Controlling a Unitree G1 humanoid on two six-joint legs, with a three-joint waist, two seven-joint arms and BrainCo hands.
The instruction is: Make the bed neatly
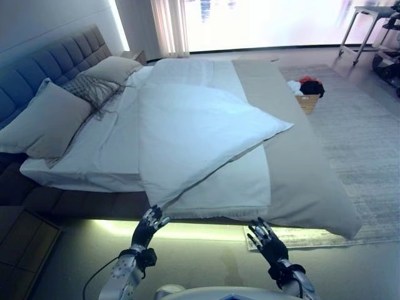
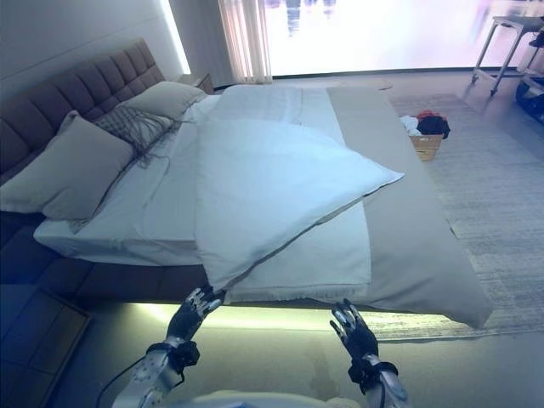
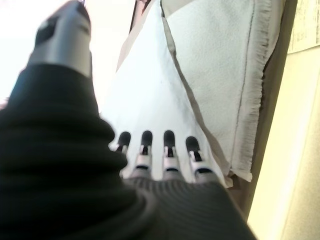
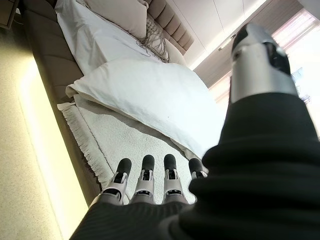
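Note:
A white duvet (image 1: 194, 128) lies folded back diagonally across the bed, one corner pointing right and one hanging over the near edge. Under it lie a white fringed blanket (image 1: 231, 187) and a beige bedspread (image 1: 300, 162). Pillows (image 1: 53, 119) rest against the dark tufted headboard (image 1: 50, 59) at the left. My left hand (image 1: 149, 226) is open just below the duvet's near corner; its fingers (image 3: 145, 142) point at the duvet (image 3: 150, 90). My right hand (image 1: 265, 240) is open and empty before the bed's side, facing the fringed blanket (image 4: 115, 135).
A wicker basket of clothes (image 1: 307, 94) stands on the grey rug (image 1: 369, 137) beyond the bed. A nightstand (image 1: 25, 240) is at my lower left. A metal trolley (image 1: 369, 28) stands at the far right by the window. A lit strip runs under the bed frame (image 1: 200, 230).

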